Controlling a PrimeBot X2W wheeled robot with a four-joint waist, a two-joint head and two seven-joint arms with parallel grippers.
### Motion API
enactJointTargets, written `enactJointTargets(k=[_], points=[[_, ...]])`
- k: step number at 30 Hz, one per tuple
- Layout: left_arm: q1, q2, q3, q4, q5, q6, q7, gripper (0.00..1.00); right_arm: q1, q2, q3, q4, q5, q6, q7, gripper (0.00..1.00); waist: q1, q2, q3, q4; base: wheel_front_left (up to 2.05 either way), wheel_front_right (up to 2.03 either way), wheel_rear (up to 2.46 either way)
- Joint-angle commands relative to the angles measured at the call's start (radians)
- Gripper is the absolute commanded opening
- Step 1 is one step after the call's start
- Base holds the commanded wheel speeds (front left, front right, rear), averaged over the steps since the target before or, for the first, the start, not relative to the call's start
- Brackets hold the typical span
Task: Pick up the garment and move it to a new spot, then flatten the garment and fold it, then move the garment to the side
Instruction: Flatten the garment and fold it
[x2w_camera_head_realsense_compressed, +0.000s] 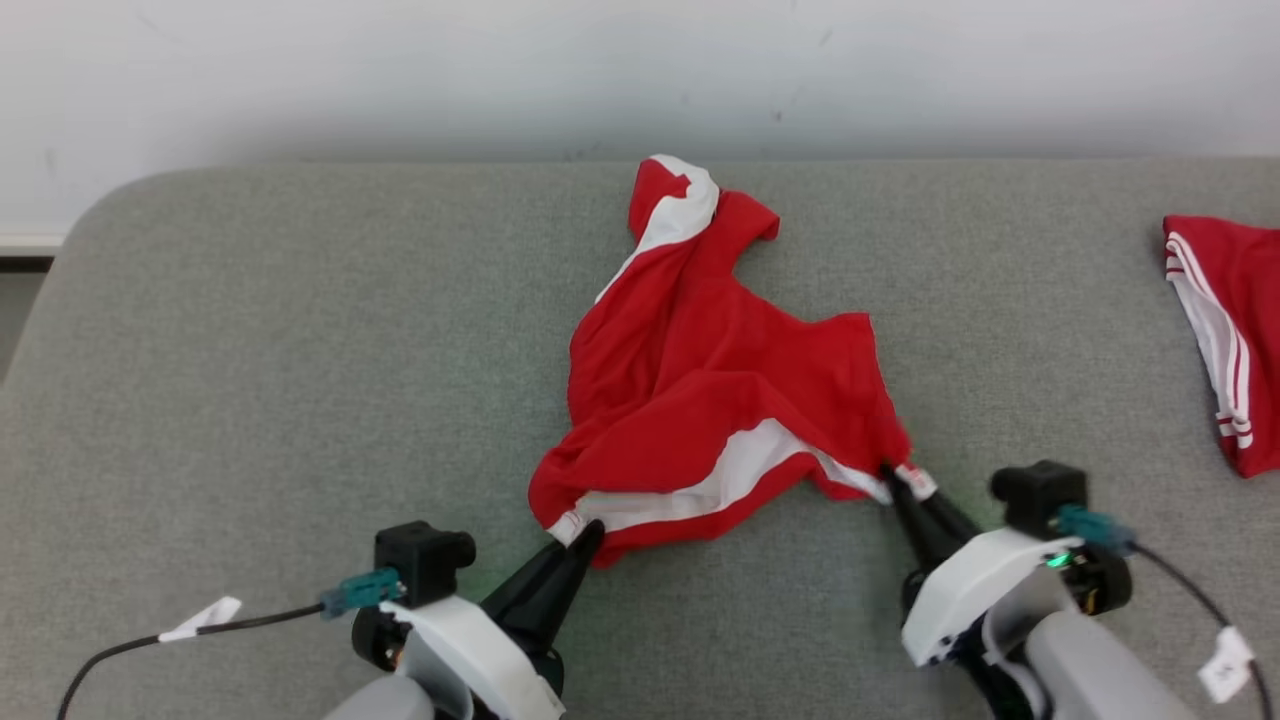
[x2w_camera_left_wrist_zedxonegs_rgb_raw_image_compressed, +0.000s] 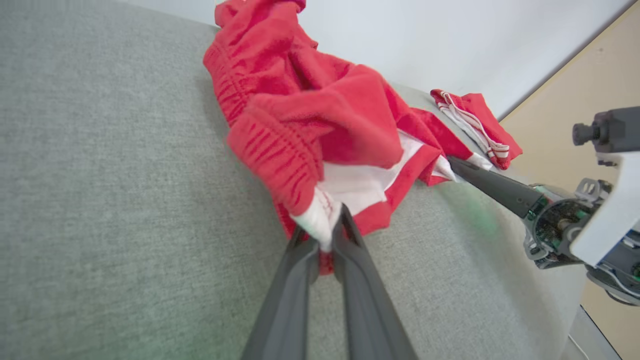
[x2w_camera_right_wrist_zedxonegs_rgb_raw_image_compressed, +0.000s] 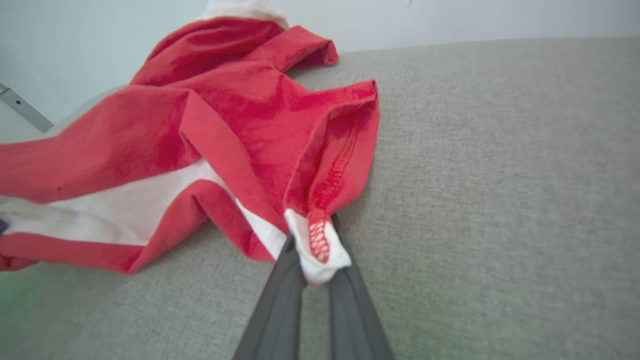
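Note:
A red garment (x2w_camera_head_realsense_compressed: 700, 400) with white trim lies crumpled in the middle of the grey padded surface (x2w_camera_head_realsense_compressed: 250, 400). My left gripper (x2w_camera_head_realsense_compressed: 585, 532) is shut on its near left corner, seen close in the left wrist view, where the garment (x2w_camera_left_wrist_zedxonegs_rgb_raw_image_compressed: 320, 120) bunches above my left gripper (x2w_camera_left_wrist_zedxonegs_rgb_raw_image_compressed: 327, 227) and a white tip sits between the fingers. My right gripper (x2w_camera_head_realsense_compressed: 895, 482) is shut on the near right corner. In the right wrist view the garment (x2w_camera_right_wrist_zedxonegs_rgb_raw_image_compressed: 225, 135) spreads to the left, and my right gripper (x2w_camera_right_wrist_zedxonegs_rgb_raw_image_compressed: 315, 260) pinches its white, red-stitched tip.
A second red piece with white stripes (x2w_camera_head_realsense_compressed: 1225, 340) lies at the right edge of the surface, also visible in the left wrist view as a small red bundle (x2w_camera_left_wrist_zedxonegs_rgb_raw_image_compressed: 475, 125). A white wall (x2w_camera_head_realsense_compressed: 640, 70) runs behind. Cables trail from both wrists.

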Motion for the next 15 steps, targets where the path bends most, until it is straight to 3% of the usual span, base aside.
enactJointTargets(k=[1, 8, 15], points=[[0.017, 0.014, -0.004, -0.018, -0.018, 0.001, 0.0, 0.0, 0.01, -0.023, -0.007, -0.021, 0.022, 0.003, -0.002, 0.0, -0.0001, -0.0001, -0.016, -0.003, 0.0, 0.0, 0.0], [0.057, 0.131, -0.059, -0.242, -0.134, 0.0, 0.032, 0.0, 0.106, -0.136, -0.061, -0.239, 0.196, 0.003, 0.045, 0.0, -0.0001, -0.0001, -0.111, -0.007, 0.0, 0.0, 0.0], [0.101, 0.224, -0.087, -0.539, -0.233, 0.002, 0.106, 0.0, 0.301, -0.243, -0.185, -0.578, 0.397, 0.003, 0.122, 0.0, -0.0001, -0.0001, -0.2, -0.015, 0.0, 0.0, 0.0]])
